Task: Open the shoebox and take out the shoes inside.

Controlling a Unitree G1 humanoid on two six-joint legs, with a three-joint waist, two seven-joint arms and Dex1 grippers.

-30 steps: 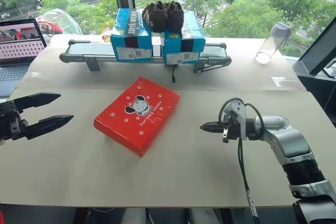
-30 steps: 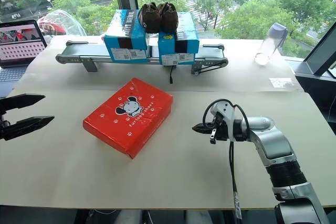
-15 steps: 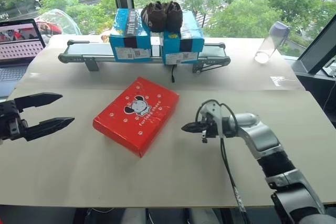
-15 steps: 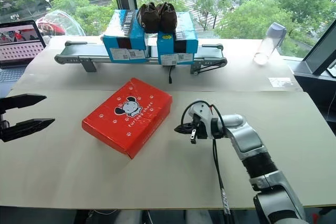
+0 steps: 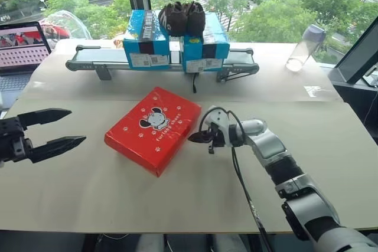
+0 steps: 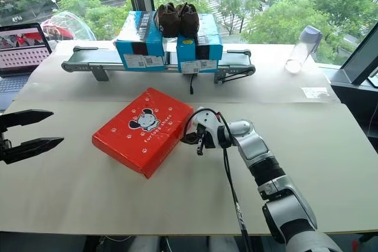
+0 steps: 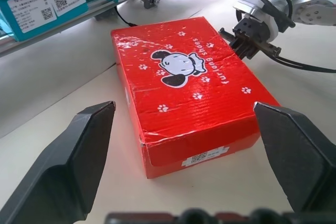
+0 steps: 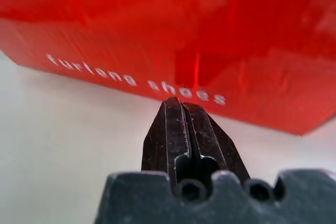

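The red shoebox (image 5: 155, 129) lies closed and slanted in the middle of the table, its cartoon dog lid facing up. The shoes are hidden inside it. My right gripper (image 5: 192, 138) is shut with nothing in it. Its tip points at the box's right long side (image 8: 210, 35), just under the lid edge, and I cannot tell whether it touches. My left gripper (image 5: 74, 126) hovers open to the left of the box, well apart from it, and faces the box's short end (image 7: 202, 156).
At the back, a small conveyor (image 5: 94, 58) carries two blue boxes (image 5: 142, 42) with dark brown fuzzy shoes (image 5: 182, 17) on top. A laptop (image 5: 22, 48) stands at the far left and a clear bottle (image 5: 306, 47) at the back right. A black cable (image 5: 245, 187) trails from my right wrist.
My right gripper has swung left across the table to the box's right side, still shut. The left gripper and the box have stayed in place.
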